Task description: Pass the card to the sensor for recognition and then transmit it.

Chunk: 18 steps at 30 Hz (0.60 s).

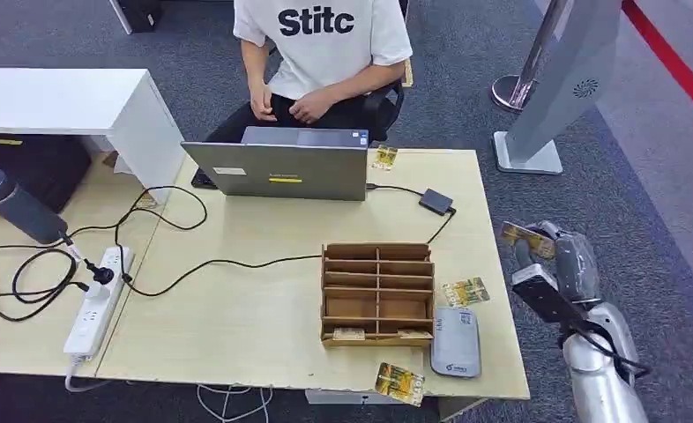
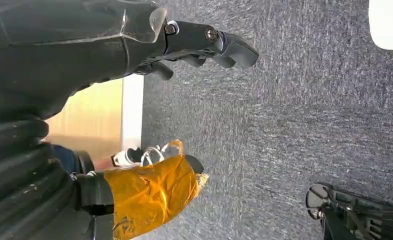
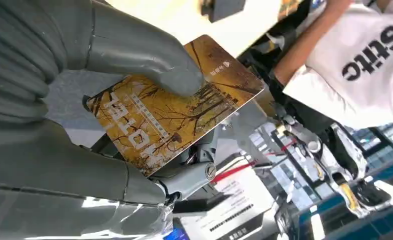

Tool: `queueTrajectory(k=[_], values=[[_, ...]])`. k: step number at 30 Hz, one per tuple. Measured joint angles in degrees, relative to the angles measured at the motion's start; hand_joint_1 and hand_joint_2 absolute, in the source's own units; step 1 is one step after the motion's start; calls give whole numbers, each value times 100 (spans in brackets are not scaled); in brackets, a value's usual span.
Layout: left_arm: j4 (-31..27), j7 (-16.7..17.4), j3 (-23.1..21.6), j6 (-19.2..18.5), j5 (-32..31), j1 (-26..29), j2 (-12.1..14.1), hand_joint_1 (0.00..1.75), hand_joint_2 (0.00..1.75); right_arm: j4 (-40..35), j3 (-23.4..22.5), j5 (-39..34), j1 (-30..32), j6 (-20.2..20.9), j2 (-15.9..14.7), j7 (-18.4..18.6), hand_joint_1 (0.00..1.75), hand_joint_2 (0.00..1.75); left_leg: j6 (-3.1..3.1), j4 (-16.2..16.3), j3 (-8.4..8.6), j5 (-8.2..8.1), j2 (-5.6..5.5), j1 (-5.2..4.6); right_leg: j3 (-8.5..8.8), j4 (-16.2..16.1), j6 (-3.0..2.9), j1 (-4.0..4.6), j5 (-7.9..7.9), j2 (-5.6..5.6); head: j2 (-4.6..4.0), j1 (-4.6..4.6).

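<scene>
My right hand (image 1: 562, 256) hovers off the table's right edge and pinches a yellow hotel card (image 1: 526, 236). Up close, the thumb (image 3: 144, 55) presses on the card (image 3: 174, 115) with fingers under it. The grey card sensor (image 1: 455, 341) lies flat on the table near the front edge, right of the cardboard sorter (image 1: 377, 292). My left hand (image 2: 204, 45) hangs over grey carpet, fingers apart and holding nothing; one finger is wrapped in orange tape (image 2: 152, 195).
More yellow cards lie on the table: one (image 1: 465, 292) beside the sensor, one (image 1: 400, 382) at the front edge, one (image 1: 383, 158) by the laptop (image 1: 281, 167). A person in a white shirt (image 1: 321, 53) sits behind it. Cables and a power strip (image 1: 96, 304) lie left.
</scene>
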Motion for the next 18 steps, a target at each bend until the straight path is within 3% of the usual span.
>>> queueTrajectory(k=[7,14,18], values=[[0,0,169,33,37,3,2,0,175,-422,-33,-302,772,638,-322,-136,175,175,11,0,-6,-8,-3,-2,1,-1,5,-2,-8,-5,0,2],[0,-2,300,31,-57,2,7,0,175,-724,378,96,1281,673,-986,378,175,175,17,0,-8,-13,0,-4,2,-2,8,-4,-10,-4,0,2],[0,-18,350,-2,-103,1,9,0,175,-726,643,133,1358,708,-1303,481,175,175,17,0,-6,-13,1,-3,2,-2,8,-3,-10,-3,0,2]])
